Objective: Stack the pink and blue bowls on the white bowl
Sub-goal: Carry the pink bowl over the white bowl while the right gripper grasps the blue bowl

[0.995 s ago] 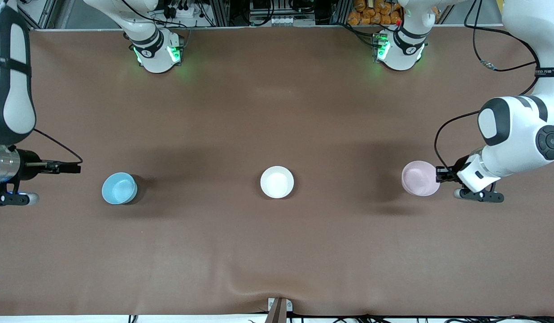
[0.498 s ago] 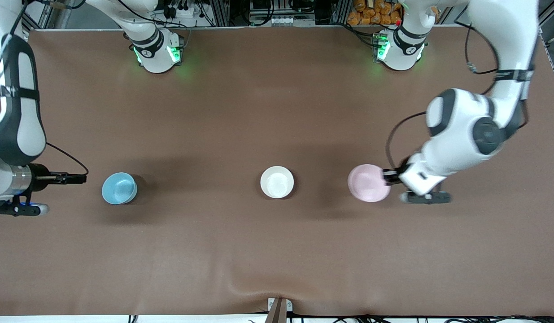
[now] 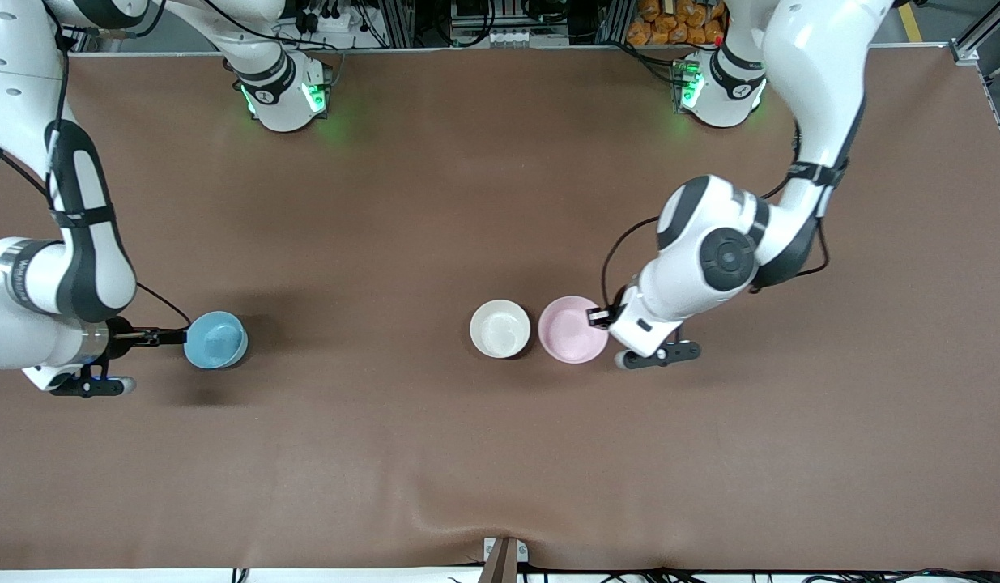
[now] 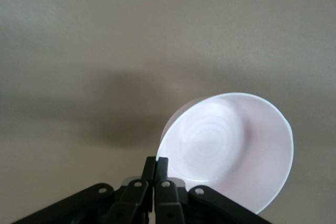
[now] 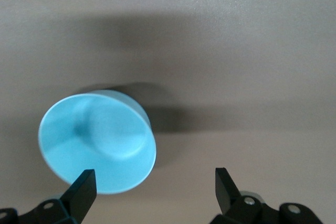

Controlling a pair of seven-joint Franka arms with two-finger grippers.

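Observation:
The white bowl [image 3: 500,328] sits upright mid-table. Just beside it, toward the left arm's end, is the pink bowl [image 3: 573,329], tilted and held by its rim. My left gripper [image 3: 603,316] is shut on that rim; in the left wrist view the pink bowl [image 4: 231,148] fills the space past the closed left gripper [image 4: 156,162]. The blue bowl [image 3: 216,339] stands toward the right arm's end. My right gripper [image 3: 178,334] is open at its rim. In the right wrist view the blue bowl [image 5: 97,148] lies by one finger of the right gripper [image 5: 154,178], with nothing gripped.
Brown mat [image 3: 500,453] covers the table, with a wrinkle near the front edge. Both arm bases [image 3: 285,93] stand along the edge farthest from the front camera.
The left arm has carried the pink bowl from its end of the table to right beside the white bowl. The right gripper has moved down to the blue bowl's rim.

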